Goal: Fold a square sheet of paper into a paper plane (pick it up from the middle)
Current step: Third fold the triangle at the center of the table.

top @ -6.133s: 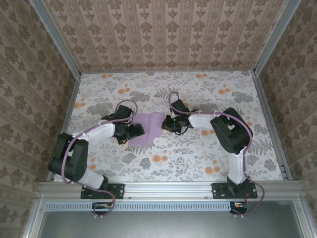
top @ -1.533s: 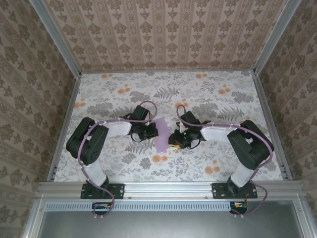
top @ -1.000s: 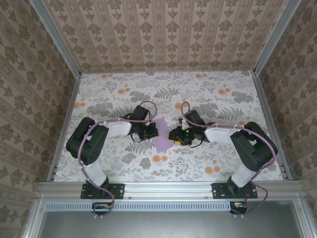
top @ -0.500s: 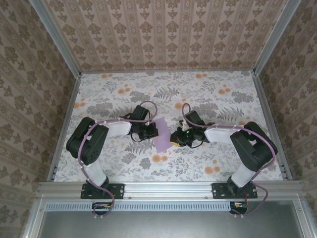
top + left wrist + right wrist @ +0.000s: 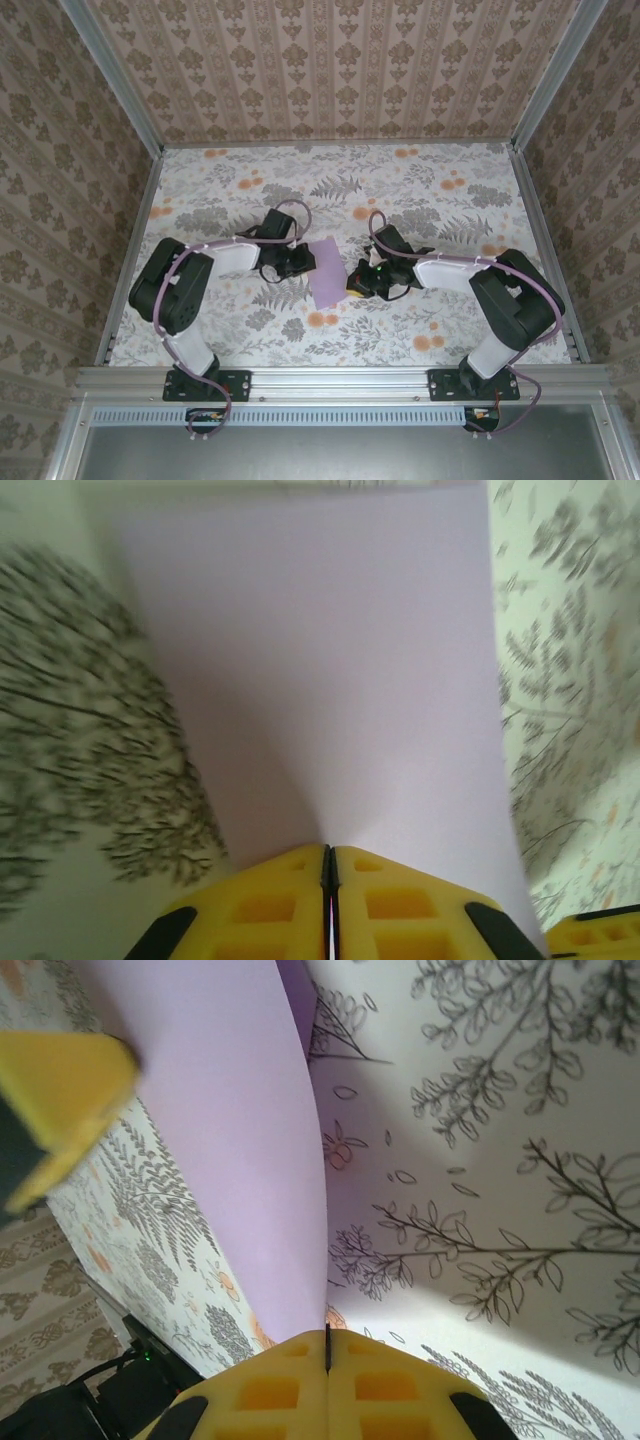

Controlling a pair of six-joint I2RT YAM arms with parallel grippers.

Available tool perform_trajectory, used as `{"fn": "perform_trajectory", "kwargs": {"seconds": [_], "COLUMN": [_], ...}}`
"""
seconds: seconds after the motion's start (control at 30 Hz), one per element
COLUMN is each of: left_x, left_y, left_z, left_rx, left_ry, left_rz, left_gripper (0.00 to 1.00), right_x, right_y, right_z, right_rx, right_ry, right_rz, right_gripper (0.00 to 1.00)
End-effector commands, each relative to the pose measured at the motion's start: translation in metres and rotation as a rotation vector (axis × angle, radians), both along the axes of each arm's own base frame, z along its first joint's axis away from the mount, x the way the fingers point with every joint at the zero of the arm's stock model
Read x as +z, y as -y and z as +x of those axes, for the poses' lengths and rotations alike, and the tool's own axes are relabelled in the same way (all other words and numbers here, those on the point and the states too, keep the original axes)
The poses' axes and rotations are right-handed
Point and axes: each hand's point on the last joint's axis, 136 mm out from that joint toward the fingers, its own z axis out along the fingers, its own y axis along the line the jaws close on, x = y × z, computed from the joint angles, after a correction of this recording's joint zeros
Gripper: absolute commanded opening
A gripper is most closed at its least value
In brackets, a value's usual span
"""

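**Item 1, just left of the tabletop's centre.** Your left gripper (image 5: pixel 305 262) has a black body and yellow foam pads. It reaches in over the white, floral-patterned tabletop (image 5: pixel 420 180) from the left side. In the left wrist view its two pads meet along a hairline seam (image 5: pixel 328 875), and the paper's broad face lies beyond their tips. You are starting to open it over the sheet.

**Item 2, at the tabletop's centre.** This is the square sheet of thin lavender-purple paper (image 5: pixel 326 272), plain and unmarked. From above you see it as a narrow slanted strip, taller than it is wide. It has one gripper at its left edge and is held low on its right edge by the other. The left wrist view shows it as a broad smooth face (image 5: pixel 330 680). In the right wrist view it bows in a curve (image 5: pixel 230 1160) and throws a soft shadow on the tabletop. You cannot tell whether any of its edge rests on the tabletop.

**Item 3, just right of the tabletop's centre.** Your right gripper (image 5: pixel 352 283) has the same black body and yellow pads, and it reaches in from the right side. In the right wrist view its pads are pressed tight together (image 5: pixel 327 1345) with the sheet's edge pinched at the seam. A blurred yellow pad (image 5: pixel 60 1080) of the left gripper lies against the sheet's far side.
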Motion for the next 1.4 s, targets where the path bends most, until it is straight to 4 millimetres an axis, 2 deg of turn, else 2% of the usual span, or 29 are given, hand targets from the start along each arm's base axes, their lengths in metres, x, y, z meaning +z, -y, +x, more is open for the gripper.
{"fn": "perform_trajectory", "kwargs": {"seconds": [0.0, 0.17, 0.33, 0.57, 0.83, 1.0, 1.17, 1.37], "left_x": [0.014, -0.004, -0.013, -0.026, -0.032, -0.035, -0.038, -0.040], "left_y": [-0.010, -0.009, -0.008, -0.011, -0.008, -0.007, -0.009, -0.009], "left_z": [0.013, 0.009, 0.005, 0.000, 0.003, 0.004, 0.004, 0.003], "left_rx": [0.021, -0.003, -0.018, -0.036, -0.053, -0.053, -0.047, -0.046], "left_ry": [0.061, 0.014, -0.010, -0.043, -0.048, -0.053, -0.058, -0.063], "left_rz": [-0.012, -0.009, -0.002, 0.034, 0.040, 0.044, 0.049, 0.051], "left_gripper": [0.12, 0.08, 0.07, 0.06, 0.05, 0.05, 0.05, 0.04], "right_x": [0.007, 0.006, 0.009, 0.023, 0.012, 0.002, -0.010, -0.015], "right_y": [0.001, -0.004, -0.014, -0.040, -0.064, -0.066, -0.058, -0.057], "right_z": [0.002, 0.002, 0.004, 0.017, 0.033, 0.040, 0.042, 0.048], "right_rx": [-0.028, -0.021, -0.011, 0.017, 0.014, -0.019, -0.070, -0.104], "right_ry": [-0.017, -0.029, -0.025, 0.027, 0.050, 0.051, 0.041, 0.049], "right_rz": [-0.036, -0.043, -0.036, 0.005, 0.011, -0.007, -0.045, -0.050], "right_gripper": [0.00, 0.00, 0.00, 0.00, 0.00, 0.00, 0.00, 0.00]}}
